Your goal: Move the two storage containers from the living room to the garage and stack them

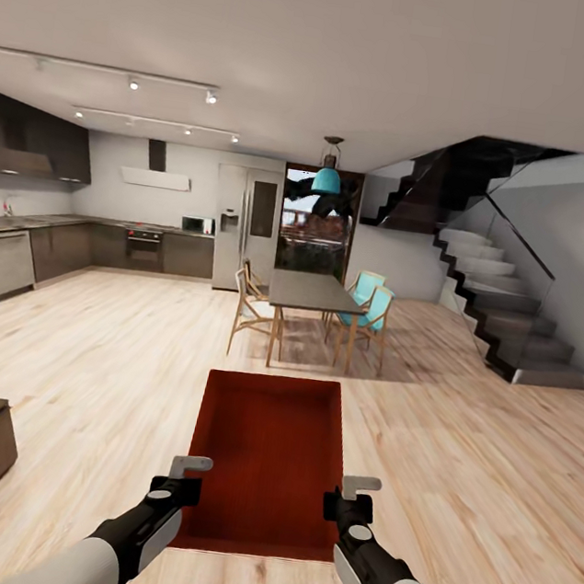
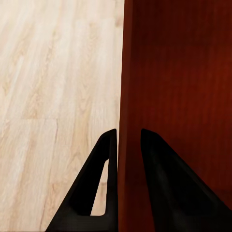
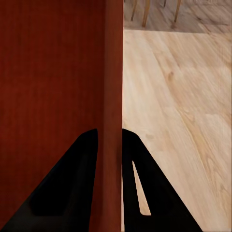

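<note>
Storage container [image 1: 268,461], red-orange, carried level between both arms above the light wood planks [image 1: 107,350]. Head view: the left gripper [image 1: 184,479] holds its left wall, the right gripper [image 1: 347,497] its right wall; ahead lie a dining table [image 1: 309,291] with chairs, a kitchen counter [image 1: 23,226] and a staircase [image 1: 503,312]. Left wrist view: the two dark fingers [image 2: 99,179] straddle the thin wall, clamped on it. Right wrist view: the fingers [image 3: 137,188] are likewise closed on the opposite wall [image 3: 112,96]. Judged step: transport of the first container toward the garage, which is not yet reached. The next move calls for steady driving with both grips kept firm and the box held level.
</note>
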Motion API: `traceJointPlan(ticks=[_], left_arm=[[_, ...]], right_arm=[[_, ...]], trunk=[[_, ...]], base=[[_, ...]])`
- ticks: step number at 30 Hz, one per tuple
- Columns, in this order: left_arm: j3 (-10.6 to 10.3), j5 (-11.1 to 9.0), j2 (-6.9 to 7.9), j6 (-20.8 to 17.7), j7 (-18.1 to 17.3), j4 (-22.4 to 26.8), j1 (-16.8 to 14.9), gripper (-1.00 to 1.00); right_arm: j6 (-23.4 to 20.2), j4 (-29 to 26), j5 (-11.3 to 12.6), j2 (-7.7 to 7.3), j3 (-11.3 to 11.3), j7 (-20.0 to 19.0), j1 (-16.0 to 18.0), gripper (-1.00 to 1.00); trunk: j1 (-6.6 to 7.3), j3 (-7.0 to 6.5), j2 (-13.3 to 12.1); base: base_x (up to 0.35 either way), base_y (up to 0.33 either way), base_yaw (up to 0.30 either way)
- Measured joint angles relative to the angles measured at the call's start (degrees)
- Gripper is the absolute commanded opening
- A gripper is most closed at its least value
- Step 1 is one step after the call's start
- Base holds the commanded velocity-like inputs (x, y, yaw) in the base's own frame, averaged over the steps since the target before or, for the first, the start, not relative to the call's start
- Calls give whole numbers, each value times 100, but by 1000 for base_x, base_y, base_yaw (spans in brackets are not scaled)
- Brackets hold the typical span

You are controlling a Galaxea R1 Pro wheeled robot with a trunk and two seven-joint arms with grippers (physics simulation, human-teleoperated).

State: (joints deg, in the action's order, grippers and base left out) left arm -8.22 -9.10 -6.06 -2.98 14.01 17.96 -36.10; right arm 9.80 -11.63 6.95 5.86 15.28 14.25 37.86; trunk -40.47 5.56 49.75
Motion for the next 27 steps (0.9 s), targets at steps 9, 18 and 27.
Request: traceJointPlan(ticks=[9, 18, 27], left_arm=[[58, 43, 52, 32, -116, 17, -2, -100], [91, 88, 52, 31, -132, 23, -5, -100], [95, 85, 46, 32, -127, 18, -5, -100]], right_arm=[[15, -36, -42, 36, -20, 37, -4, -100], [15, -58, -53, 37, -27, 44, -6, -100], [6, -61, -43, 28, -16, 31, -4, -100]], trunk=[[0, 0, -1], [0, 0, -1], [0, 0, -1]], base=[[321, 0, 0], [321, 0, 0], [321, 0, 0]])
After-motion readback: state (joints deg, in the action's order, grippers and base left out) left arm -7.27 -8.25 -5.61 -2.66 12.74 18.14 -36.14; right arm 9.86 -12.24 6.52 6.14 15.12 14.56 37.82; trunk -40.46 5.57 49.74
